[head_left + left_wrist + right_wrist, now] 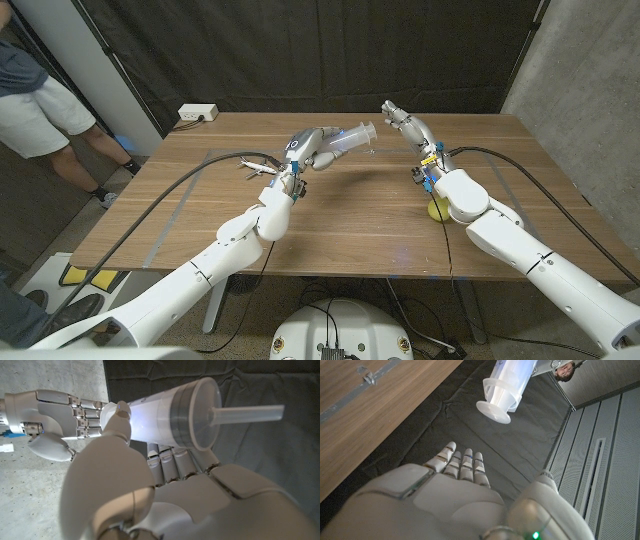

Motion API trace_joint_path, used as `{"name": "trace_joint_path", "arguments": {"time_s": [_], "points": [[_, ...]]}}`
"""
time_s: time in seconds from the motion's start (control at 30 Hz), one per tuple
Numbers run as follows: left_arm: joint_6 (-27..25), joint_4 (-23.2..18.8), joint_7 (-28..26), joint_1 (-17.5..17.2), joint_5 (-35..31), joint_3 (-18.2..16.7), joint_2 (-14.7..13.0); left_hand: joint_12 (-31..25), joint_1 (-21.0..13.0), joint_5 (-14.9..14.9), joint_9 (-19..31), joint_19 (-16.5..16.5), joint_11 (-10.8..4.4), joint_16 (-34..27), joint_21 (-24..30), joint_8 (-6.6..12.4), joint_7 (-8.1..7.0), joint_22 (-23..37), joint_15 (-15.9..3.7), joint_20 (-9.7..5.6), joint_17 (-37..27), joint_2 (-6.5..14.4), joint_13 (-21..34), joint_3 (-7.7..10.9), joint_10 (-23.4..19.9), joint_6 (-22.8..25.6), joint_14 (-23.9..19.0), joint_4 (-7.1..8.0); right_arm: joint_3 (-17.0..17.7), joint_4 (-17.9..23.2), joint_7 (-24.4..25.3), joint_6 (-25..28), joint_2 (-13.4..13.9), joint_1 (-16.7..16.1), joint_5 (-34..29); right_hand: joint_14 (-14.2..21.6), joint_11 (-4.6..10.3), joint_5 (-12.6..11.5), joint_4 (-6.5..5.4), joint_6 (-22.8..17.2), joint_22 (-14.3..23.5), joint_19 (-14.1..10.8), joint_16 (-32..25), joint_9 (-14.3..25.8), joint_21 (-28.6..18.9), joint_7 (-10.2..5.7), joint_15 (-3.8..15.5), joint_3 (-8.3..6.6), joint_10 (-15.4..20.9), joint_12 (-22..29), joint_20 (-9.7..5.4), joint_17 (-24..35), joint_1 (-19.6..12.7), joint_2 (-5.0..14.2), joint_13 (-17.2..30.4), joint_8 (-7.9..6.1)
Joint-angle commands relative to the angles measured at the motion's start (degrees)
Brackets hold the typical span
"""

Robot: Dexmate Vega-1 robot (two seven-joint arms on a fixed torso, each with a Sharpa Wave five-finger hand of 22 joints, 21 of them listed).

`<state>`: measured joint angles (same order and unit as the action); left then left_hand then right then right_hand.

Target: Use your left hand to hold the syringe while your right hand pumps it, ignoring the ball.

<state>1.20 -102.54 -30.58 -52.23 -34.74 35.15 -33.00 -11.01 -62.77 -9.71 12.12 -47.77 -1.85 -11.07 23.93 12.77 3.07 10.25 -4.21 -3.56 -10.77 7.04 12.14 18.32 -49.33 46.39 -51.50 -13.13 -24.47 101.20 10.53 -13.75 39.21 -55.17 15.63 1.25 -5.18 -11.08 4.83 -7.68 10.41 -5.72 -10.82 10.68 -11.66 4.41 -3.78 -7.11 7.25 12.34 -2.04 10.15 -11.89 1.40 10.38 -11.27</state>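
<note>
Though arm-hidden, ball (437,210) partly visible.

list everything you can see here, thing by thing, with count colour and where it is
syringe: one, clear, held up above the table's far middle
ball: one, yellow, on the table by the right forearm, partly hidden
small object: one, pale, on the table left of the left hand, too small to tell
box: one, white, far left corner
table: one, brown wood
people: two, one in white shorts, behind the table's left, one in dark trousers, near left
left hand: white, grips the syringe
right hand: white, fingers apart, beside the syringe's end, not touching
</note>
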Motion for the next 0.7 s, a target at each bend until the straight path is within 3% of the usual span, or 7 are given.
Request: {"name": "trace_joint_path", "arguments": {"time_s": [0.03, 0.27, 0.7], "points": [[-1.66, -1.18, 0.03, -0.88, 1.17, -1.27, -0.66, -0.40, 0.42, -0.28, 0.18, -0.17, -3.52, -0.45, -0.12, 0.38, -2.70, 0.31, -5.17, 0.23, -0.13, 0.98, 0.15, 10.81, -3.19, 4.42, -3.00, 10.29, 1.29, -3.22, -1.44, -3.54, -1.25, -0.75, 3.94, 0.64, -0.02, -0.52, 0.17, -0.66, -0.02, -0.72, -0.30, -0.02, -0.36, 0.12, 0.06, 0.36, 0.85, 0.50, -0.91, 0.12, -0.10, 0.56, 0.02, -0.47], [-1.35, -0.97, -0.12, -0.78, 1.40, -1.68, -1.52, -0.39, 0.47, -0.27, 0.19, -0.21, -3.39, -0.45, -0.10, 0.36, -2.78, 0.31, -5.13, 0.22, -0.13, 0.94, 0.15, 10.90, -3.16, 4.44, -3.01, 10.29, 2.06, -6.91, -5.14, -7.17, -2.76, -0.39, 8.87, 1.88, 0.12, -0.50, 0.28, -1.70, -0.02, -2.03, -0.55, 0.00, -0.71, -0.07, 0.36, 0.45, 1.91, 0.77, -1.03, 0.13, -0.15, 0.51, 0.03, -0.72], [-1.22, 1.47, 0.09, -0.43, 6.38, -2.95, -0.34, -0.39, 0.57, -0.27, 0.19, -0.14, -3.42, -0.48, -0.12, 0.29, -2.68, 0.31, -5.08, 0.18, -0.14, 0.93, 0.15, 11.09, -3.18, 4.42, -3.07, 10.31, 3.73, -11.43, -10.35, -7.69, -3.63, 0.11, 15.48, 2.60, 0.27, -0.48, 0.39, -2.23, -0.02, -2.70, -0.55, 0.01, -0.77, -0.23, 0.53, 0.56, 2.81, 0.95, -1.11, 0.14, -0.22, 0.43, 0.04, -0.73]]}}
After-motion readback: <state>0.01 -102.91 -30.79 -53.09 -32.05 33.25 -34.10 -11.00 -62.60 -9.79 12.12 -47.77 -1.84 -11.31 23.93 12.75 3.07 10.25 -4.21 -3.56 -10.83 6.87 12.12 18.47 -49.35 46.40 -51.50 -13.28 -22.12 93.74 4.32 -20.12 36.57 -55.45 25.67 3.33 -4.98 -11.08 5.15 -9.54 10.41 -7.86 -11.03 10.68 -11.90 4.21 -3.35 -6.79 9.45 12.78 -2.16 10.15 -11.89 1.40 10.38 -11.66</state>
